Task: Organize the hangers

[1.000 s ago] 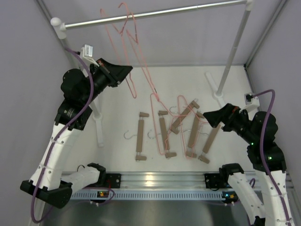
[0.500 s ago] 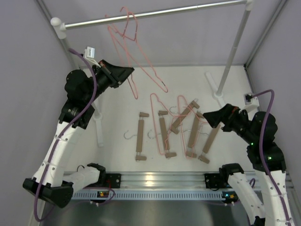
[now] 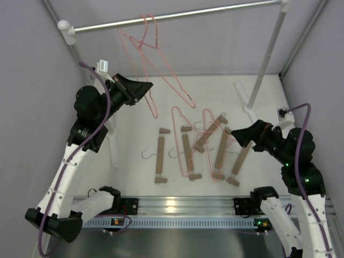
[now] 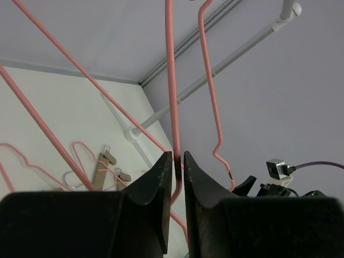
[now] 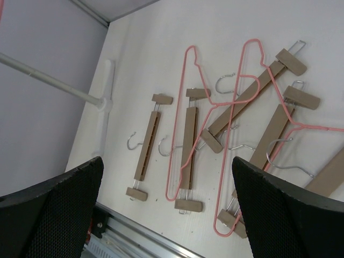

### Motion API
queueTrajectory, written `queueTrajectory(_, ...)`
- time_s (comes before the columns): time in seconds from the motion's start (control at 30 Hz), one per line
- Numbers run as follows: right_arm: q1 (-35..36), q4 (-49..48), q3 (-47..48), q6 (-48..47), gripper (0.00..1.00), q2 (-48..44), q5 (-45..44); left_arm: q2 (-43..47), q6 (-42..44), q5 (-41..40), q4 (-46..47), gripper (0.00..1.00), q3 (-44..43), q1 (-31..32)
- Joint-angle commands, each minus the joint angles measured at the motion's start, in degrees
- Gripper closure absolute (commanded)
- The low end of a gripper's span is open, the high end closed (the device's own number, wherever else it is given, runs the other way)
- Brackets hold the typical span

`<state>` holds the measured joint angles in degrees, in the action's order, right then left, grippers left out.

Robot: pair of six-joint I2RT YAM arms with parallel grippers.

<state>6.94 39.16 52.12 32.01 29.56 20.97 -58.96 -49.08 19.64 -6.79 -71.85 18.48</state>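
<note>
Top view: two pink wire hangers (image 3: 156, 59) hang by their hooks on the rail (image 3: 177, 15), upper middle of the frame, bodies slanting down. The left tool (image 3: 144, 86) sits at their lower edge. On the desk (image 3: 134, 134), five wooden bar hangers (image 3: 160, 156) lie mid-frame, running roughly top to bottom, a couple tilted, with two more pink ones (image 3: 180, 145) across them, hooks toward the right.

Left wrist: the fingers are nearly together around a vertical pink wire; can't tell if they're actually pinching it.

Right wrist: the right tool (image 3: 239, 134) is spread wide above the desk pile, holding nothing.
</note>
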Motion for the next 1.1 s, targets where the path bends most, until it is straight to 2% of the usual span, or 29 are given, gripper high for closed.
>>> queueTrajectory(0.0, -0.52, 0.04, 0.09, -0.46, 0.01, -0.56, 0.56, 2.09, 1.09, -0.39, 4.77, 0.81, 0.66, -0.29)
queueTrajectory(0.23, -0.44, -0.13, 0.44, -0.37, 0.00, -0.56, 0.65, 3.67, 1.71, -0.21, 4.77, 0.72, 1.80, -0.29)
queueTrajectory(0.37, -0.52, -0.05, 0.09, -0.46, 0.01, -0.82, 0.39, 4.82, 2.23, 0.40, 4.68, 0.72, 2.60, -0.29)
queueTrajectory(0.63, -0.44, -0.05, -1.75, -0.37, 0.00, -1.26, -0.93, 12.28, 4.60, 1.80, -1.64, 0.60, 7.07, -0.29)
queueTrajectory(0.7, -0.52, -0.13, -2.80, 0.07, 0.00, -1.35, -1.11, 14.39, 5.31, 2.51, -2.88, 0.52, 10.84, -0.29)
queueTrajectory(0.83, -0.52, -0.22, -4.92, 0.95, 0.01, -2.05, -3.48, 20.09, 5.40, 4.09, -5.42, 0.45, 19.10, -0.29)
queueTrajectory(0.93, -0.61, -0.22, -5.89, 0.69, 0.01, -2.75, -4.36, 22.65, 4.61, 4.27, -5.78, 0.44, 25.52, -0.29)
queueTrajectory(0.97, -0.52, -0.22, -6.06, 0.51, 0.01, -2.93, -4.53, 23.36, 3.56, 5.49, -5.87, 0.49, 27.02, -0.20)
queueTrajectory(1.07, -0.52, -0.22, -6.24, -0.02, 0.00, -3.19, -5.06, 23.19, 2.68, 6.12, -5.69, 0.49, 32.38, 0.33)
